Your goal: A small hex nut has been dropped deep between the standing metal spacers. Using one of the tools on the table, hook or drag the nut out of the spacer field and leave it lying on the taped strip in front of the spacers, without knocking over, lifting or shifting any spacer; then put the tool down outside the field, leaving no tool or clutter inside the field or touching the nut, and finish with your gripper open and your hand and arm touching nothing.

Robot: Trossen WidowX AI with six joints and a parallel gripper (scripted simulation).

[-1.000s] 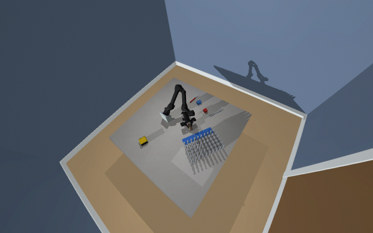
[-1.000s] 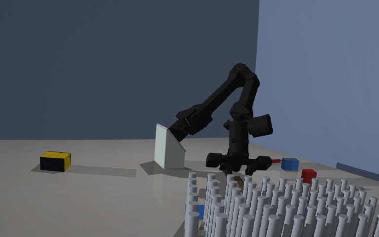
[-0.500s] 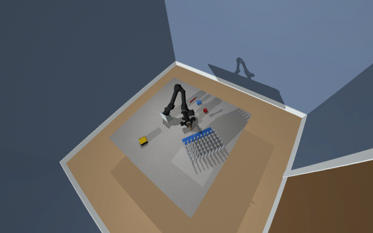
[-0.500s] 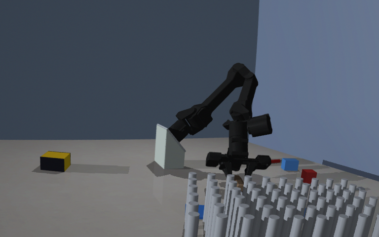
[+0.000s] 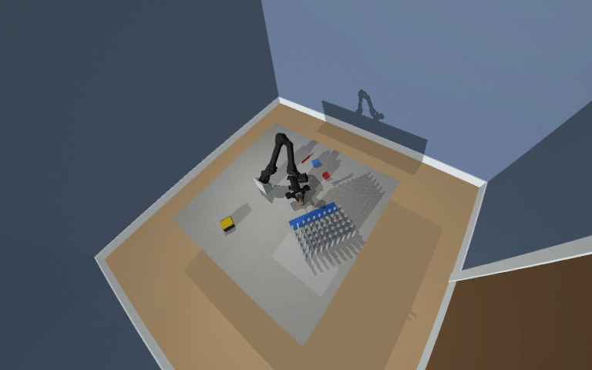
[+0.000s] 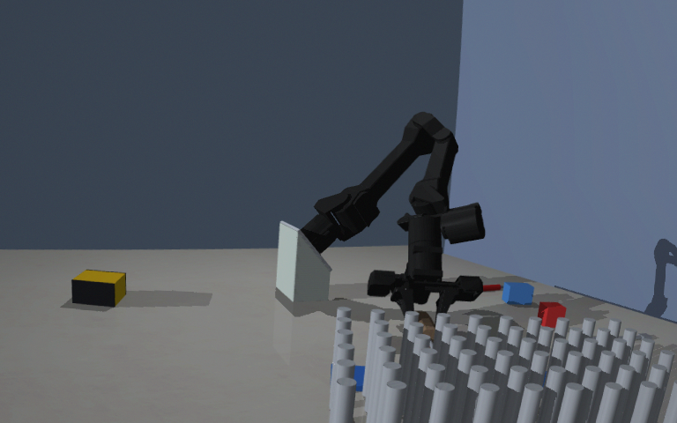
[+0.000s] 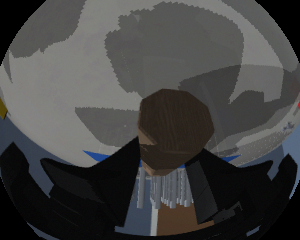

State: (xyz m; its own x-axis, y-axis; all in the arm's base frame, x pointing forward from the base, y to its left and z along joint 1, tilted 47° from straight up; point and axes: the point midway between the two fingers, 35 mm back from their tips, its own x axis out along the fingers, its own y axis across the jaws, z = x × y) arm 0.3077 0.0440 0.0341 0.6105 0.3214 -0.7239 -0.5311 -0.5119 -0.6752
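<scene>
Top view: gripper (image 5: 300,196) (image 6: 425,314) (image 7: 162,142) at centre, wooden handle (image 5: 301,200) (image 6: 427,323) (image 7: 175,125) in its fingers; thin shaft (image 5: 307,211) runs over the blue strip (image 5: 294,223) (image 6: 358,378) (image 7: 96,157) toward the metal spacers (image 5: 324,231) (image 6: 444,403) (image 7: 172,187), lower right of centre. Hex nut: cannot make it out; presumably deep among them.

Exterior view: fingers part-open, closed on the handle, just behind the spacers, lower right. Tip hidden. Risk: a sideways swing with the shaft between posts could topple one.

Wrist view: handle end fills mid-frame, fingers either side below. If it rolls in the grip, the tip would twist, probably missing the nut or catching a post.
</scene>
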